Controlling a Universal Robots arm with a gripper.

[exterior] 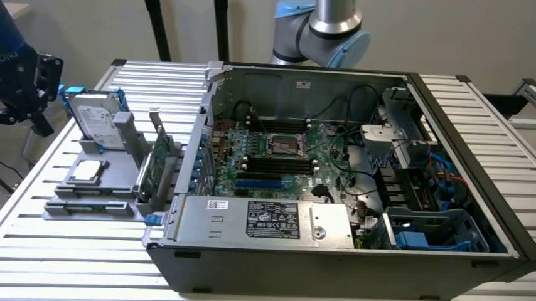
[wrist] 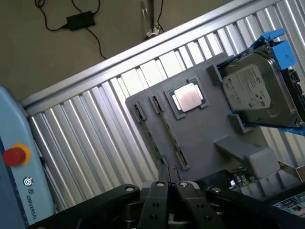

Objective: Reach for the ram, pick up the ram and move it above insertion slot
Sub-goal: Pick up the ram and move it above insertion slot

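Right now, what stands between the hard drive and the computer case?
The green expansion card, upright in the grey holder, seen in the exterior view.

Arm point(exterior: 333, 17): silver-grey tube, pale blue rounded joint caps point(exterior: 352, 49). Gripper point(wrist: 168, 168): matte black throughout. Two flat narrow fingers point(wrist: 159, 200). Angular link bars point(wrist: 105, 205) fan out either side of jaws, round pivot screw point(wrist: 126, 189) on each. Dark blue housing point(exterior: 9, 22) at far end from jaws.

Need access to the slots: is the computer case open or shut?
Open. The computer case has its side panel off, and the motherboard inside lies in plain sight in the exterior view.
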